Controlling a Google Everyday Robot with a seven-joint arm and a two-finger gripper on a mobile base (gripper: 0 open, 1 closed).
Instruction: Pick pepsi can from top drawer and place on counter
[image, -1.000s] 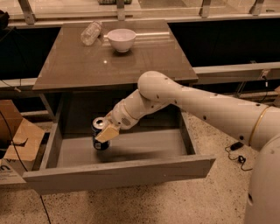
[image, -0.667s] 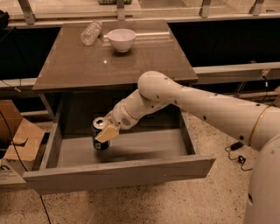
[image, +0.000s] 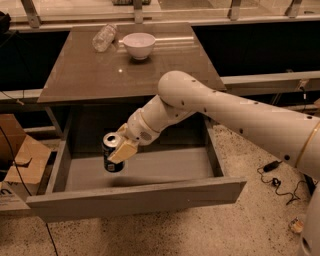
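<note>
The gripper (image: 121, 148) is hanging inside the wide, shallow grey top drawer (image: 140, 197), below the front edge of the glossy brown-grey tabletop (image: 125, 70), just left of its middle. Its jaws are clamping the dark blue cylindrical pepsi can (image: 113, 165).

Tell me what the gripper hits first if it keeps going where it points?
The pepsi can, held in the gripper. Past it, probably the top drawer floor by its left wall, though depth is unclear.

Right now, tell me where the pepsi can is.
In the camera view, the pepsi can is upright in the left part of the open top drawer, held by the gripper, below and in front of the counter.
</note>
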